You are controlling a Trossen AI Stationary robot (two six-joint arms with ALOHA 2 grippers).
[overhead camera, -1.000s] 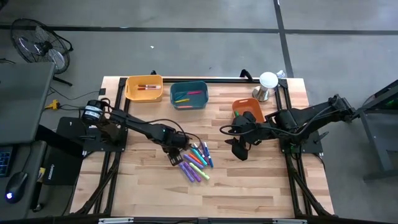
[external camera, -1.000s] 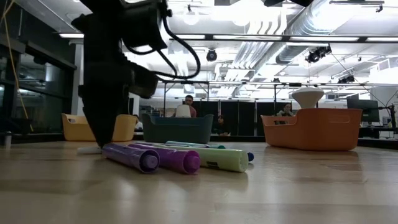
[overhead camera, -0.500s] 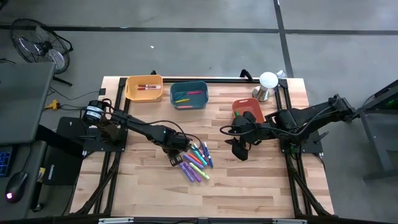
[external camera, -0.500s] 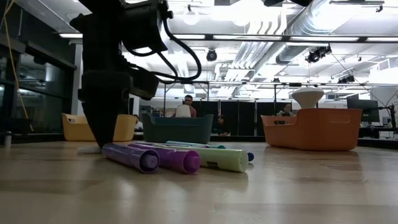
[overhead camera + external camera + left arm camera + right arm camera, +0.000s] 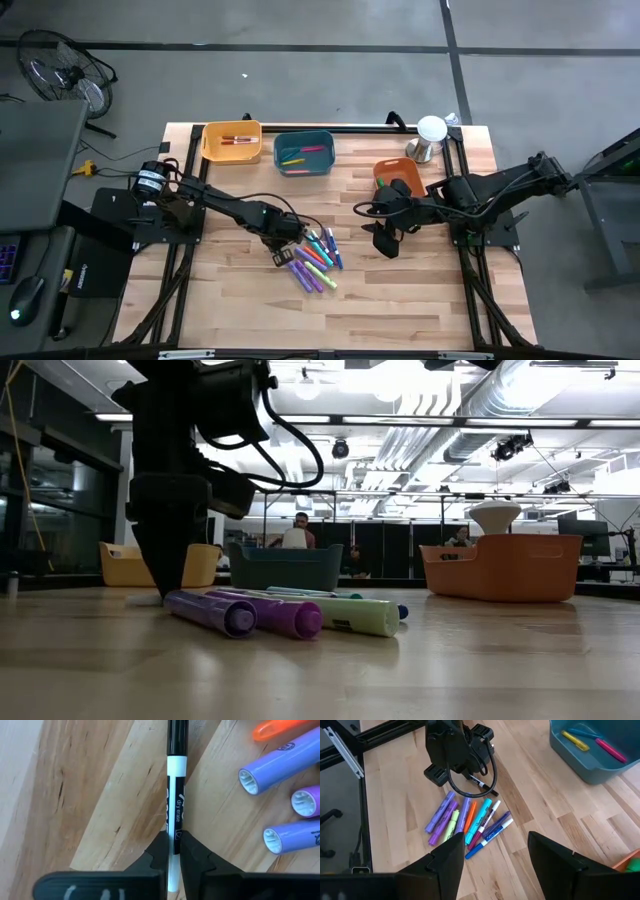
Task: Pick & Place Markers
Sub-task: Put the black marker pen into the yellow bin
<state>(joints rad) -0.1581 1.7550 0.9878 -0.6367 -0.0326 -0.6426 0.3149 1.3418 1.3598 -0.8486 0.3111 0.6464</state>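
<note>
I am pinching a black-and-white dry-erase marker (image 5: pixel 175 820) between the fingers of my left hand (image 5: pixel 172 851), low on the table (image 5: pixel 75 795) at the near edge of the heap of other markers (image 5: pixel 315 258). It is lying flat, its long axis running straight out ahead of my hand, the black cap pointing away from me and the white barrel passing back between my fingertips. I am holding it near one end rather than at its middle, so I am judging that it may swing down or twist out as I lift, and the capped end could drag across the purple markers (image 5: pixel 280 760) lying just beside my hand and scatter them. My right hand (image 5: pixel 492 852) is hanging half open, well apart from the heap, close to the orange bin (image 5: pixel 398 176).
</note>
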